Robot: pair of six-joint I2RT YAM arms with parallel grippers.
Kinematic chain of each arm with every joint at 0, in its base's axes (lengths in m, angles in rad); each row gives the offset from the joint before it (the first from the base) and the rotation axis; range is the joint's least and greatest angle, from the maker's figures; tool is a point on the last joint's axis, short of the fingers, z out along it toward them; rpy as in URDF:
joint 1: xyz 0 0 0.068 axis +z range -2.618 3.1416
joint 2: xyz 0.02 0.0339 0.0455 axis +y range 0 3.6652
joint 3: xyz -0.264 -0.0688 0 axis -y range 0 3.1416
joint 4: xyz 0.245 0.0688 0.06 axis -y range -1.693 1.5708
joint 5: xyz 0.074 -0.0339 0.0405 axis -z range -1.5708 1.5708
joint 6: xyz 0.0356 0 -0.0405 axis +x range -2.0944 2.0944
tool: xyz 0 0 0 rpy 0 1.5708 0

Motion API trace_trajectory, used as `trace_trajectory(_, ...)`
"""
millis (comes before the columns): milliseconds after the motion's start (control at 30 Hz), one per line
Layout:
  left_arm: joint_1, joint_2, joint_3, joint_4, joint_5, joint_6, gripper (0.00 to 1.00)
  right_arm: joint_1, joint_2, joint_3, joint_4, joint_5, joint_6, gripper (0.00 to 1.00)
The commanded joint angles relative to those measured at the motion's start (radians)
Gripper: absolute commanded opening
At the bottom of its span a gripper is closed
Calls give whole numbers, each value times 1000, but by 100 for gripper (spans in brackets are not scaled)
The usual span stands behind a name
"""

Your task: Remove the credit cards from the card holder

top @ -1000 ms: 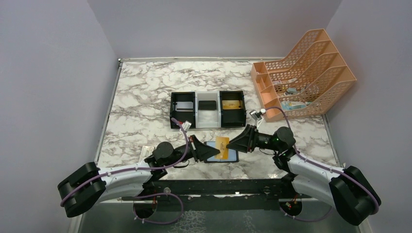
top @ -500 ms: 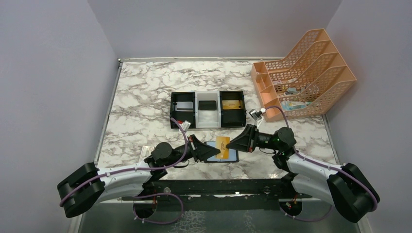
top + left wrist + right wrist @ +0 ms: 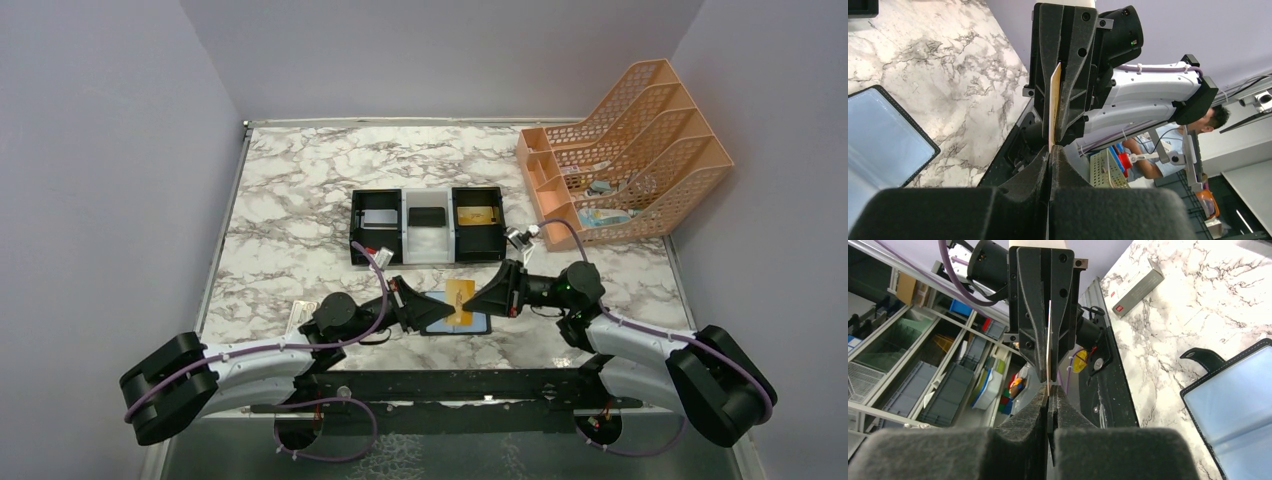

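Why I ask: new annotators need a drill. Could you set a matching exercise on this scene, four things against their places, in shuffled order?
Things
1. gold card nearer the arms
2. card holder
3. silver-grey card
4. orange file rack

Places
A. far right of the table
B. lying open on the table, below the fingertips
C. clamped between left gripper and right gripper
D. left compartment of the tray

Pairs: 1-C, 2-B, 3-D, 4-A
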State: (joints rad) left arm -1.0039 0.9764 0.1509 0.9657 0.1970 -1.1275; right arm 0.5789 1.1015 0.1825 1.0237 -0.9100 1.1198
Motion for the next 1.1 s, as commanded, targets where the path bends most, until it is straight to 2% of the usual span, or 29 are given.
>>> trace_trajectory(0, -8, 37, 33, 75, -17, -10, 0, 9, -1, 32, 12, -31, -10, 1)
trace_trajectory(100, -14, 60, 34, 103, -3, -16, 0, 9, -8, 21, 4, 1, -3, 1)
trace_trajectory(233, -16, 56, 15, 115, -22, -33, 0, 8, -5, 56, -109, -20, -46, 15)
trace_trajectory(300, -16, 46, 12, 114, -27, -35, 0, 9, 0, 69, -156, -21, -58, 16)
trace_trajectory(400, -16, 44, 12, 114, -29, -33, 0, 9, 5, 52, -111, -4, -23, 3)
trace_trajectory(500, -16, 57, 16, 112, -28, -41, 0, 9, 11, 44, -85, 3, -7, 1)
trace_trajectory(567, -15, 70, 13, 97, -39, -52, 0, 9, 9, 55, -148, 33, -21, 1)
trace_trajectory(633, -15, 65, 8, 79, -62, -53, 13, 9, -4, 84, -280, 82, -77, 1)
trace_trajectory(733, -13, 23, 7, -7, -97, -36, 47, 7, -43, 120, -482, 167, -155, 1)
trace_trajectory(800, -13, -27, 12, -107, -124, -12, 63, 6, -84, 155, -615, 242, -227, 1)
trace_trajectory(933, -13, -150, 21, -334, -213, 26, 85, 3, -138, 254, -870, 428, -387, 1)
trace_trajectory(1067, -12, -266, 49, -593, -317, 60, 93, 1, -131, 363, -1043, 701, -541, 1)
